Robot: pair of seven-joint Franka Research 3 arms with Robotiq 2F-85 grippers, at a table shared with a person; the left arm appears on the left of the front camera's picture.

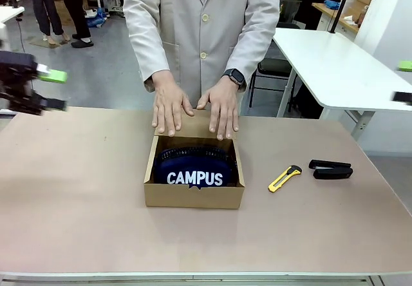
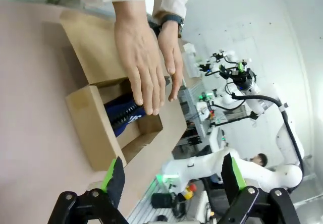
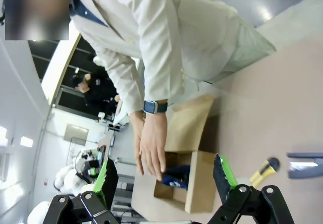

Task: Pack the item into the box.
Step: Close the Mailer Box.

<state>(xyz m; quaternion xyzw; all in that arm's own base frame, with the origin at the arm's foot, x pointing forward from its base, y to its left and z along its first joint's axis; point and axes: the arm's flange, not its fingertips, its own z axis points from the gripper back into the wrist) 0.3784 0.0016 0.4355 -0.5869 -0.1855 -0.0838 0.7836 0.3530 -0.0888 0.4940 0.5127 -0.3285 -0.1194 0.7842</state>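
The tan table [image 1: 77, 202] spans the front view. At its far side a person [image 1: 203, 22] in a pale coat leans forward. Both hands [image 1: 170, 107] hover flat, side by side, above the lid [image 1: 195, 126], which is folded back behind the box [image 1: 193, 198]. The box sits near the table's middle, open at the top. The pouch [image 1: 195, 170] lies inside it and fills most of it, its white "CAMPUS" print facing the robot.

The left gripper [image 1: 55, 89] hangs in the air over the table's far left corner, well apart from the box. Its jaws are wide and hold nothing, and its wrist view shows the fingers [image 2: 115, 176] spread. The right gripper [image 1: 402, 81] sits at the right edge, high off the table, its jaws likewise wide and empty.

Right of the box lie a stapler [image 1: 331, 169] and, nearer the box, a knife [image 1: 284, 178], apart from each other.
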